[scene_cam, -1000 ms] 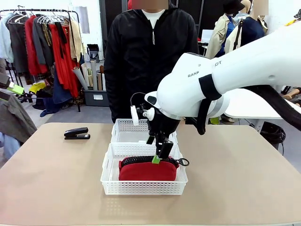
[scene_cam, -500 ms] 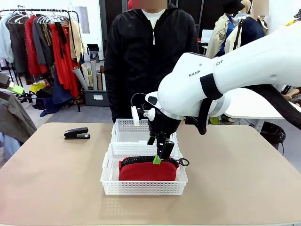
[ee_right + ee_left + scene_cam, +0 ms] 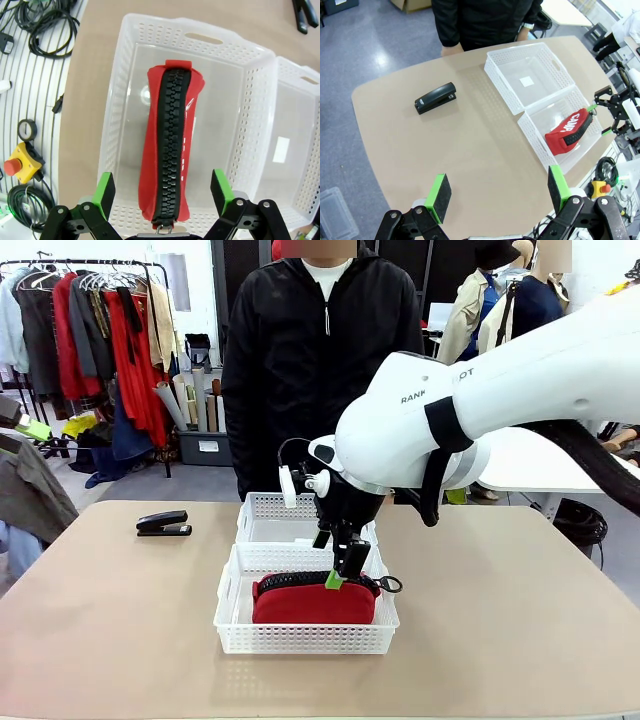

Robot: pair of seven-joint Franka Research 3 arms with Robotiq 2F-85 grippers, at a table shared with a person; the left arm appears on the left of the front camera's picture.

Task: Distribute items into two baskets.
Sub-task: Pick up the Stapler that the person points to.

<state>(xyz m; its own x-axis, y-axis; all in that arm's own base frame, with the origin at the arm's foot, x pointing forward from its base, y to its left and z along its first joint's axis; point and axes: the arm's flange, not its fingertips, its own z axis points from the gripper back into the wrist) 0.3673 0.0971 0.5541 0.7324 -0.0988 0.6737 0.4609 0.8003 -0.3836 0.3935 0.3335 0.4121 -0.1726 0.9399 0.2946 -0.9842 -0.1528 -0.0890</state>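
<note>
The red pouch (image 3: 312, 603) stands on its edge, zipper up, inside the near white basket (image 3: 303, 641). My right gripper (image 3: 338, 572) hovers just above the pouch's right end. In the right wrist view the right gripper (image 3: 162, 192) is open, its green pads (image 3: 105, 188) well clear of the pouch (image 3: 170, 145) on both sides. The far basket (image 3: 266, 512) holds nothing but a white label. The black stapler (image 3: 163, 524) lies on the table at the far left. High above the table, my left gripper (image 3: 498, 192) is open and looks down on the stapler (image 3: 435, 98) and both baskets.
A person in a black jacket stands at the far edge behind the baskets, one hand (image 3: 451, 49) at the table edge. Bare tan table (image 3: 110, 620) stretches left and right of the baskets. Cables and a yellow emergency-stop box (image 3: 21, 161) lie beyond the table's near edge.
</note>
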